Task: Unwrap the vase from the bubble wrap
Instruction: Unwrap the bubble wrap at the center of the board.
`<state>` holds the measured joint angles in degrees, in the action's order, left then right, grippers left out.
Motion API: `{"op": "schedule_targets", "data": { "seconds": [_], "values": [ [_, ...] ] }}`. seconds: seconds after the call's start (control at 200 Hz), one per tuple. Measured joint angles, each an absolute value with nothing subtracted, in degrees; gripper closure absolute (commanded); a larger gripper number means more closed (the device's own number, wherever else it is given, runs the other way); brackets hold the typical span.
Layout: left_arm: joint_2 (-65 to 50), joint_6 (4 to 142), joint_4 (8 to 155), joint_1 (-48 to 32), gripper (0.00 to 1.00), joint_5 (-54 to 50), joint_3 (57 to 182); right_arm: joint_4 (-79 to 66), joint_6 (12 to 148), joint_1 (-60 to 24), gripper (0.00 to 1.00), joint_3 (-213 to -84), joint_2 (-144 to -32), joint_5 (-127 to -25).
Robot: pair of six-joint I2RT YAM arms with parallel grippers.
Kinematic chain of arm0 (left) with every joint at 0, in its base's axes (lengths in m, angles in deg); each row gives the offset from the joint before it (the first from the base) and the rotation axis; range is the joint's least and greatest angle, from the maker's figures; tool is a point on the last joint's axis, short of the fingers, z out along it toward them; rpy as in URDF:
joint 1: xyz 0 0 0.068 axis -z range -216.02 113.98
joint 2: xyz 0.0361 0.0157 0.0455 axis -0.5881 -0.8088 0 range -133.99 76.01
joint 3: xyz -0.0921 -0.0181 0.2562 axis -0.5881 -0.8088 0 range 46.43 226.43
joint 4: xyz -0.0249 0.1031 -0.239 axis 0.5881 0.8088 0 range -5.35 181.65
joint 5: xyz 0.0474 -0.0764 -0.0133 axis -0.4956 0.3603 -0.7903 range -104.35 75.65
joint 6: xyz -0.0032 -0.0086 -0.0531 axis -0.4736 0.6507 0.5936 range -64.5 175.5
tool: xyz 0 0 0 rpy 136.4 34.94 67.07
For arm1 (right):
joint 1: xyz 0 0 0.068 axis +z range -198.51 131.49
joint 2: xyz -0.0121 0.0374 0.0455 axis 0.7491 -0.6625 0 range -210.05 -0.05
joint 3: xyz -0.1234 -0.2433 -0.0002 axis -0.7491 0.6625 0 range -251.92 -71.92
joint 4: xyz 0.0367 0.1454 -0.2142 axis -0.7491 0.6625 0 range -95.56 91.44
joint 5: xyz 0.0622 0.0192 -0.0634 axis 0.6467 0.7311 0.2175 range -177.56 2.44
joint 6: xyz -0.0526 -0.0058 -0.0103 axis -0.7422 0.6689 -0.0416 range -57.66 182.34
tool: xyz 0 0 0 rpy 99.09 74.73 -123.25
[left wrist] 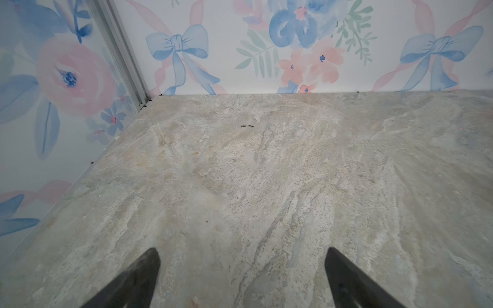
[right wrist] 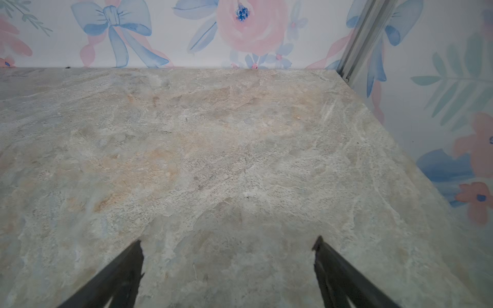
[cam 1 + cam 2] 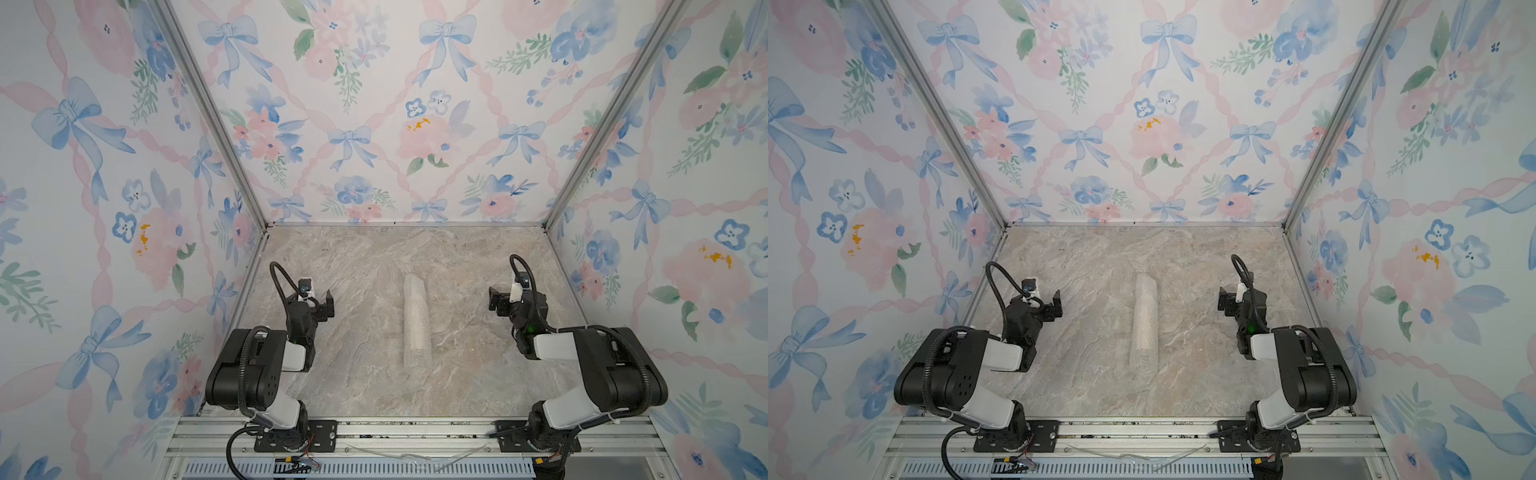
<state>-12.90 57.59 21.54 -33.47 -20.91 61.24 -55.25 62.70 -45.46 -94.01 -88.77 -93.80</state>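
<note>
Left gripper [image 3: 327,305] jaws spread wide, nothing between them, held above left side of tabletop [image 3: 357,374]. Left wrist view: both fingers [image 1: 138,280] apart over bare marble-pattern surface. Right gripper [image 3: 496,300] jaws equally wide, empty, above right side. Right wrist view: fingers [image 2: 336,280] apart over same surface. Bubble wrap [image 3: 417,320] rolled into long whitish tube, lying flat mid-table in both top views, between grippers, well apart from each, long axis pointing toward back wall. Vase not discernible through wrap.
</note>
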Motion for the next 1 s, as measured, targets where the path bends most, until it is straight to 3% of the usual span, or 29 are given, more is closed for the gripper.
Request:
{"op": "schedule_targets", "data": {
  "seconds": [0.53,0.555,0.66,0.81,1.0],
  "values": [
    [-12.90,57.59,21.54,-33.50,0.02,-20.89,61.24,-55.25,62.72,-45.57,0.04,-94.01,-88.77,-93.58],
    [-12.90,57.59,21.54,-33.50,0.02,-20.89,61.24,-55.25,62.75,-45.68,0.00,-94.01,-88.77,-93.45],
    [-12.26,57.61,25.19,-33.50,0.02,-20.67,62.62,-54.05,62.88,-46.22,0.10,-94.31,-88.49,-93.10],
    [-9.49,58.72,46.26,-34.96,0.28,-17.92,77.87,-35.52,63.64,-46.86,0.20,-103.60,-82.50,-92.68],
    [-5.40,64.19,64.03,-34.52,0.40,-12.98,92.43,-12.76,65.96,-44.96,0.26,-119.56,-70.46,-92.88]
  ]
}}
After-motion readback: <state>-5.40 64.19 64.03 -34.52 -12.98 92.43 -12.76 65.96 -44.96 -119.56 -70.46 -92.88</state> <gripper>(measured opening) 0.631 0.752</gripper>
